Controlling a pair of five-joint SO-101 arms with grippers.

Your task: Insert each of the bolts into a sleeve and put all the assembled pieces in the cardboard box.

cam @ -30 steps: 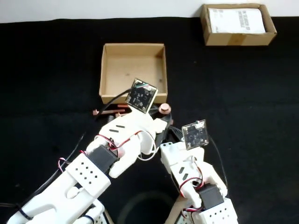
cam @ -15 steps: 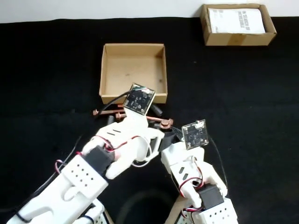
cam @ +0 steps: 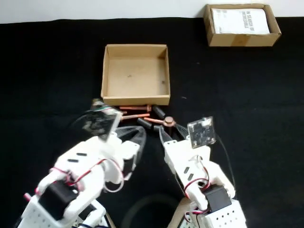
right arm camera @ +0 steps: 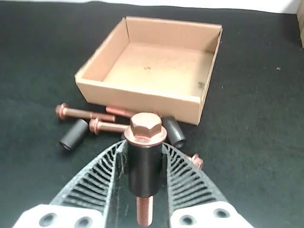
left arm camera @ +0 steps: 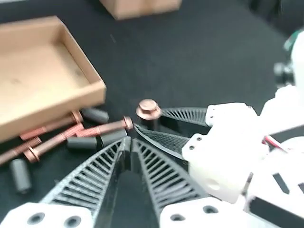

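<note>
1. One bolt (right arm camera: 147,128) is now sitting through a sleeve (right arm camera: 144,168), with its head on top and its thread poking out below. The right claw (right arm camera: 144,148) is closing partway onto the sleeve and holding the pair near the box (right arm camera: 137,97), off the near corner on that arm's side.
2. Several loose bolts (cam: 134,115) and loose sleeves (cam: 158,112) are lying on the surface (cam: 247,95), against and just in front of the box's near wall. The box itself is holding nothing.
3. The left claw (left arm camera: 129,141) is sitting just beside the held pair, its tips all but meeting and gripping nothing.
4. Compared with a second ago, the left arm is pulling back toward its base and out to its own side. Then it was stretched over the loose pile with its claw up at the bolt head. Now the pile is lying uncovered, and the bolt head is sitting slightly farther from the box.
5. That retreat is suggesting the insertion is finished, so the first assembly is probably ready to be carried over the box wall and let go. The remaining bolts and sleeves are still waiting to be paired.
</note>
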